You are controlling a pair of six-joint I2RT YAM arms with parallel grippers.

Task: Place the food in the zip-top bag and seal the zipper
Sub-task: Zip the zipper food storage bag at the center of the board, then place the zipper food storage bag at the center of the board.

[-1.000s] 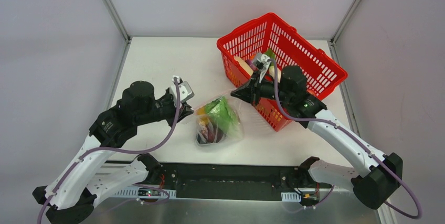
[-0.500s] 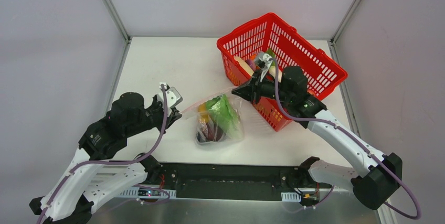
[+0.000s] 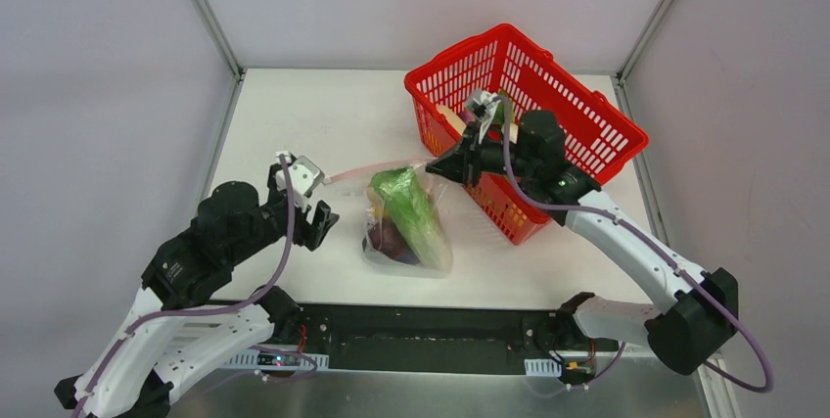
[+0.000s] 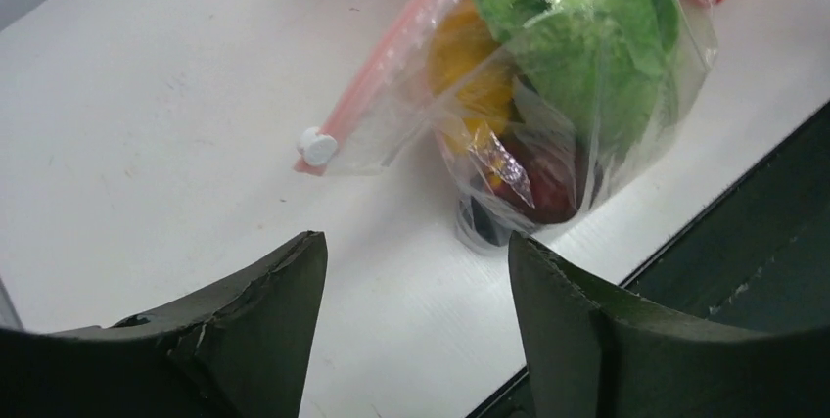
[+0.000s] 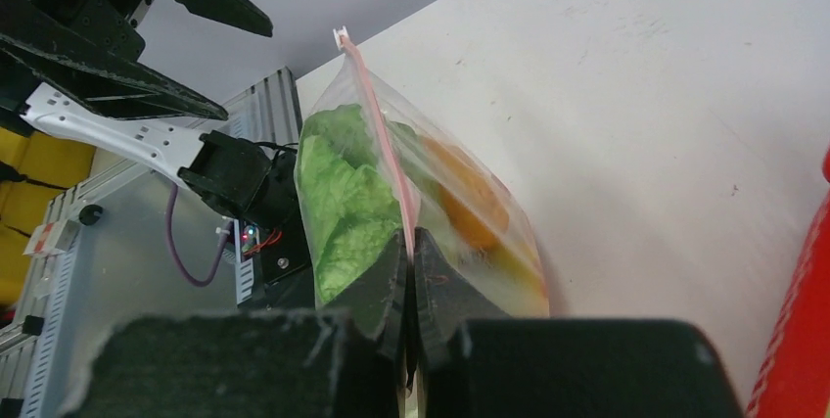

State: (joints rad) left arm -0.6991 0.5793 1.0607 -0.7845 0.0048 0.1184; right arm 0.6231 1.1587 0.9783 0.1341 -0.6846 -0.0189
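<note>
The clear zip-top bag (image 3: 406,227) rests on the white table, with its mouth edge lifted. Through it I see the food: a green leafy piece (image 3: 409,205), yellow-orange pieces (image 4: 465,56) and a dark red-purple one (image 4: 548,183). The pink zipper (image 3: 377,171) runs taut and straight, and its white slider (image 4: 316,147) sits at the left end. My right gripper (image 5: 411,240) is shut on the zipper's right end, beside the basket. My left gripper (image 4: 414,242) stands open just left of the bag, touching nothing, with the slider a short way beyond its fingertips.
A red mesh basket (image 3: 455,54) stands at the back right, right behind my right wrist, with more toy food inside. A black rail (image 3: 431,335) runs along the table's near edge. Grey walls close in both sides.
My left gripper drew back leftward along the zipper, then opened and let go. The pink strip now stretches out straight. My right gripper kept its grip and shifted slightly, staying at about the same height.
</note>
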